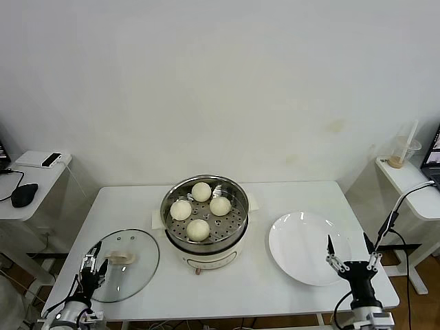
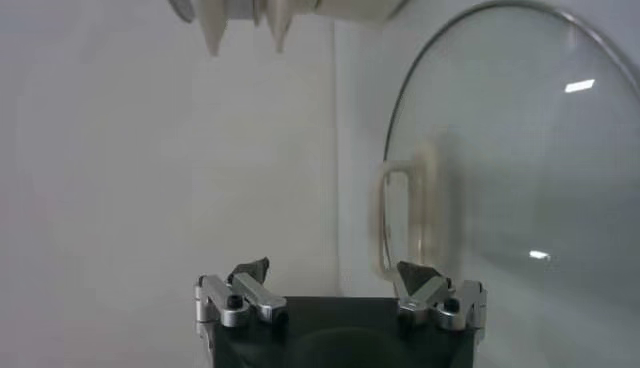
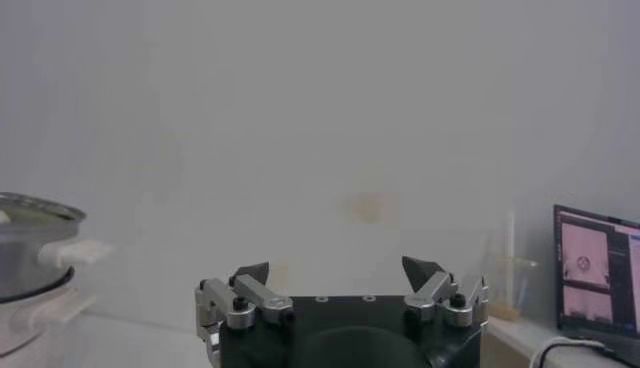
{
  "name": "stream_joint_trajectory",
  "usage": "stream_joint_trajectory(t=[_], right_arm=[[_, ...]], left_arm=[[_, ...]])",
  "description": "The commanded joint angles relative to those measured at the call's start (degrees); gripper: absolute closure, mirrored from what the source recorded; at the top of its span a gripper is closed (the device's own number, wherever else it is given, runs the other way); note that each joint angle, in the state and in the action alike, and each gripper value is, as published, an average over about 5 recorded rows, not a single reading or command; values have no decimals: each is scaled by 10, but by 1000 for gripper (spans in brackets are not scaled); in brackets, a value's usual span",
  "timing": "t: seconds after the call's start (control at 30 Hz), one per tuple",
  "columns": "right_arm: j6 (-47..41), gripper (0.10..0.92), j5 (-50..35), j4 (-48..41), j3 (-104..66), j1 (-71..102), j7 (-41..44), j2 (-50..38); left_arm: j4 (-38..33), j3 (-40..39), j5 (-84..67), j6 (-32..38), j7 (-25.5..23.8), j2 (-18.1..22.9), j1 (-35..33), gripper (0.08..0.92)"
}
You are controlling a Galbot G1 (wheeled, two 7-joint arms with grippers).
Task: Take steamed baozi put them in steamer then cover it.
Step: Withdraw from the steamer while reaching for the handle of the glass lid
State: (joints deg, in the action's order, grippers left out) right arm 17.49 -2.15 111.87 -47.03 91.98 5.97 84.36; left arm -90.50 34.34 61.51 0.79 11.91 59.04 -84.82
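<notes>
At the desk's near edge, the left claw (image 1: 91, 265) is spread wide and empty over the lid (image 1: 124, 265) by the near-left corner; the right claw (image 1: 352, 254), equally wide, holds nothing beside the plate (image 1: 302, 240) (bare). Four buns (image 1: 200, 209) sit in the steamer (image 1: 205, 220) mid-desk

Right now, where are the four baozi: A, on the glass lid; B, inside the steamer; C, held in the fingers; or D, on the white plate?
B: all four baozi sit on the perforated tray inside the open steamer, while the white plate is bare.
</notes>
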Motion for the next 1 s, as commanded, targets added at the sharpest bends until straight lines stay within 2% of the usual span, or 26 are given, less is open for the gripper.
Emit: stream_joint_trajectory(t=[0.03,0.57,0.83,0.93,1.0], right_arm=[[5,203,12,-1,-2,10,-1,11],[10,203,27,-6,2,14,0,18],[10,203,29,-7,2,14,1,17],[10,203,29,-7,3,14,1,17],[9,203,29,-6,4,13,2,17]], left_arm=[[29,-20,13,1,-1,-9,41,177],[66,-47,7,4,5,-5,103,177],[88,-49,8,14,15,1,114,178],[90,-49,8,18,18,3,112,218],[89,-48,8,20,20,4,110,276]])
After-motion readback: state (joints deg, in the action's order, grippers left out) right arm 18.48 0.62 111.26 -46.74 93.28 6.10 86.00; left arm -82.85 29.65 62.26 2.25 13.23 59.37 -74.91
